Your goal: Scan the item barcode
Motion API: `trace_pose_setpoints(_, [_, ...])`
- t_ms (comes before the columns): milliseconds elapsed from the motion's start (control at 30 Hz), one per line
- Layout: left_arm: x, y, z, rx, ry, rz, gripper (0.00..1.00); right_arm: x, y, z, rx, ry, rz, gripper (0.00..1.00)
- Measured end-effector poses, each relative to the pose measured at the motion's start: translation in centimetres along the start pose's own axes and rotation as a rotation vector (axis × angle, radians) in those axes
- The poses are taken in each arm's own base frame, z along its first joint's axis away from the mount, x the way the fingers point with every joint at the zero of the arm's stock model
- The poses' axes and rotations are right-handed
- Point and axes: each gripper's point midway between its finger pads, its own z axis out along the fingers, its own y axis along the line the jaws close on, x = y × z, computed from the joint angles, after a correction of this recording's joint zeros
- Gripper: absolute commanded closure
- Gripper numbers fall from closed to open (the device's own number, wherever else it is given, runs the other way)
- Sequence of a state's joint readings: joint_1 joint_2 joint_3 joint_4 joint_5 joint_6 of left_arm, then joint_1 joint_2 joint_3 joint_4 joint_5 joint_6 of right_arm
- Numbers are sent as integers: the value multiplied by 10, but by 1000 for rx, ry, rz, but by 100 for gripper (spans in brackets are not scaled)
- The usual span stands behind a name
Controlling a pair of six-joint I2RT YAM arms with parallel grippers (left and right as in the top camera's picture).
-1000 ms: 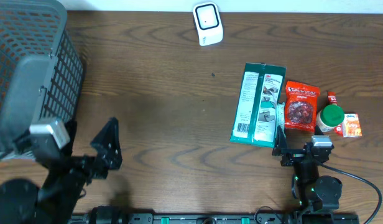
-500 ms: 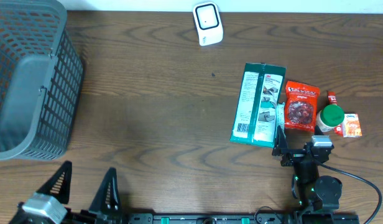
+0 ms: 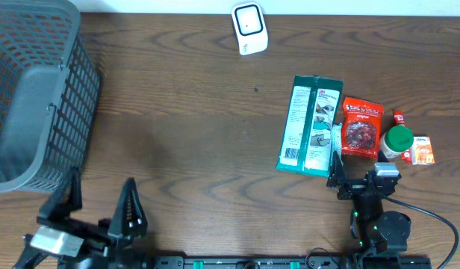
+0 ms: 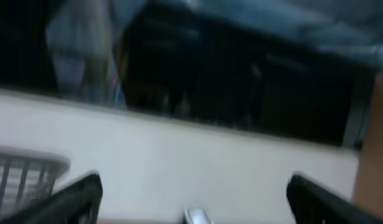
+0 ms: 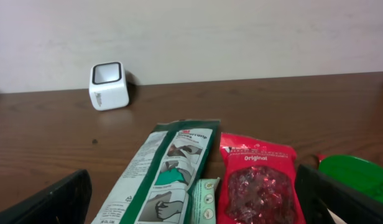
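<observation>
Both pincers stood wide apart and held nothing. The left gripper [image 3: 99, 207] hung over the near left edge of the table [image 3: 193, 127], just in front of the grey basket [image 3: 36, 97] in the left corner. Its wrist view was blurred, showing its two dark fingertips [image 4: 73, 199] against a pale wall. The right gripper [image 3: 361, 181] sat low at the near right edge, its jaws spread just short of the goods. These lay in a row on the right side. A long green packet [image 3: 311, 125] touched a red snack bag [image 3: 362, 127]. Next came a jar with a green lid [image 3: 399, 140] and a small orange box [image 3: 422, 150] against it. The white scanner [image 3: 249, 28] stood at the far edge near the middle, well apart from all of them.
</observation>
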State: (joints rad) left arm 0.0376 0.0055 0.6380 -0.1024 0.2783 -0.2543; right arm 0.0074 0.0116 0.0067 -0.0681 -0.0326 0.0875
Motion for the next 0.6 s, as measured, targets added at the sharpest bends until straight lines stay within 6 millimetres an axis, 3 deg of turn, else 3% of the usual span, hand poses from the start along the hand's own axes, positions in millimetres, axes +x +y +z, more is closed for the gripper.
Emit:
trace_pose_setpoints(67, [-8,-1,6,30,-95,22,5,0,0,0,0,1,0,1])
trace_pose_setpoints(167, [1,4,11,54,-178,41,5,0,0,0,0,0,0,1])
trace_pose_setpoints(433, [88,39,20,9,-105,17,5,0,0,0,0,0,0,1])
trace_pose_setpoints(600, [125,63,18,-78,-50,-19,5,0,0,0,0,0,0,1])
